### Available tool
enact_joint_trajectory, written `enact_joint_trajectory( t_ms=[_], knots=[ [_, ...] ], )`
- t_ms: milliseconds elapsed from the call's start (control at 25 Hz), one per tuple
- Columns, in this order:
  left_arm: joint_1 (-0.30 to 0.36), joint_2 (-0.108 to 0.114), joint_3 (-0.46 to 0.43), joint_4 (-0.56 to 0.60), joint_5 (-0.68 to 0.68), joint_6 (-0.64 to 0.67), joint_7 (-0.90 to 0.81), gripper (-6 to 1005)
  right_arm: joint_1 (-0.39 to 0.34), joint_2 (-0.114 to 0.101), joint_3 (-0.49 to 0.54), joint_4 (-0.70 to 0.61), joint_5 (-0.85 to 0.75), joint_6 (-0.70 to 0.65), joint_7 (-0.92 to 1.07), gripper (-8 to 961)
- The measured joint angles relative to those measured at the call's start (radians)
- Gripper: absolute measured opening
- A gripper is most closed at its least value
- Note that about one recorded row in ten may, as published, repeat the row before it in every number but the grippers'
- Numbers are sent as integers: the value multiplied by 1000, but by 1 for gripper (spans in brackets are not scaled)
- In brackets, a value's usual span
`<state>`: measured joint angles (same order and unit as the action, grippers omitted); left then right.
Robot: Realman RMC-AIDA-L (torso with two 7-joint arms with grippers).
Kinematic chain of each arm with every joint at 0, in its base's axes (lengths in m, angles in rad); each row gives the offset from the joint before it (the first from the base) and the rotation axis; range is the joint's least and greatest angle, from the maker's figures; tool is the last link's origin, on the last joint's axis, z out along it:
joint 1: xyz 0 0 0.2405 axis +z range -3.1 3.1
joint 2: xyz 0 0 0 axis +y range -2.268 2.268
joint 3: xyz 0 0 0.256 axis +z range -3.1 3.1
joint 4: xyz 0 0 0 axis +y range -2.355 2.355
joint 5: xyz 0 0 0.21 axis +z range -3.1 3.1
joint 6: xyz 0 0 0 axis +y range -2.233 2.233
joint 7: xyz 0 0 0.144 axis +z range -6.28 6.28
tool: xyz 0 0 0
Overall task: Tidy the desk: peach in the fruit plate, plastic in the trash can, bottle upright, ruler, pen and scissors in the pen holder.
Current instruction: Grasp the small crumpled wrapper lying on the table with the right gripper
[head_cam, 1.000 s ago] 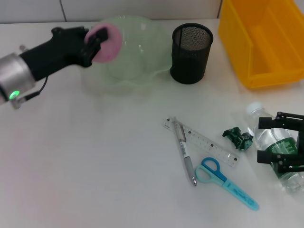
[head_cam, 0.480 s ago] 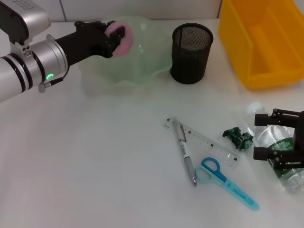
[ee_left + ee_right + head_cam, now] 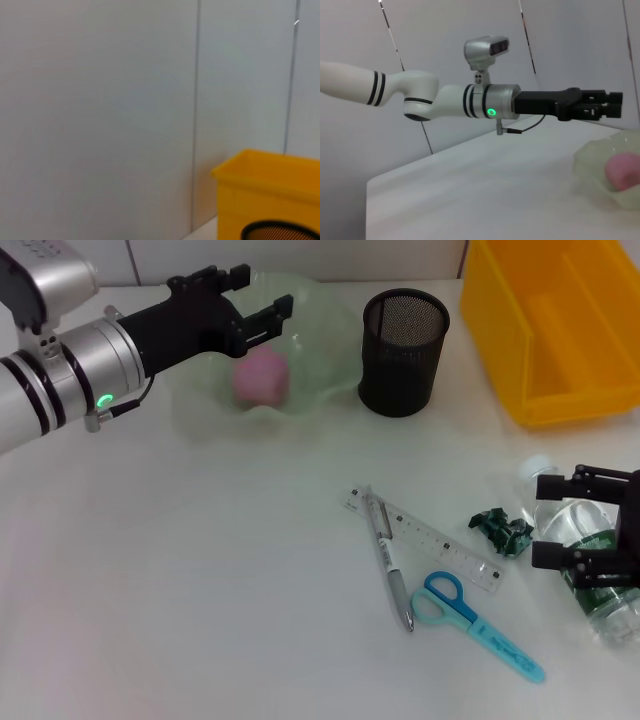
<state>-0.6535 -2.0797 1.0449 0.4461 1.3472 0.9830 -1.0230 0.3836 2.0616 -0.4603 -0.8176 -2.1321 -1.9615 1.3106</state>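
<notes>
Left claw spread wide and empty above the fruit plate, peach lying inside. Bare table in front. Then pen holder, ruler, pen, scissors. Right claw parted above the lying bottle.
</notes>
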Motion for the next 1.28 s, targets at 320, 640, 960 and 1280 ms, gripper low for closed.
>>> enact_joint_trajectory(
  t_ms=[320,640,960,1280],
  knots=[
    [97,10,3,48,-32,241,-11,745,17,-25,26,-91,102,-9,225,838],
    [278,23,35,83,153,673,76,802,194,-78,-115,-439,-25,-15,741,839],
    [311,14,33,60,170,654,90,801,420,-57,-572,-554,-382,4,851,838],
    [309,13,30,42,170,638,81,801,435,13,-749,-571,-578,35,621,839]
  ],
)
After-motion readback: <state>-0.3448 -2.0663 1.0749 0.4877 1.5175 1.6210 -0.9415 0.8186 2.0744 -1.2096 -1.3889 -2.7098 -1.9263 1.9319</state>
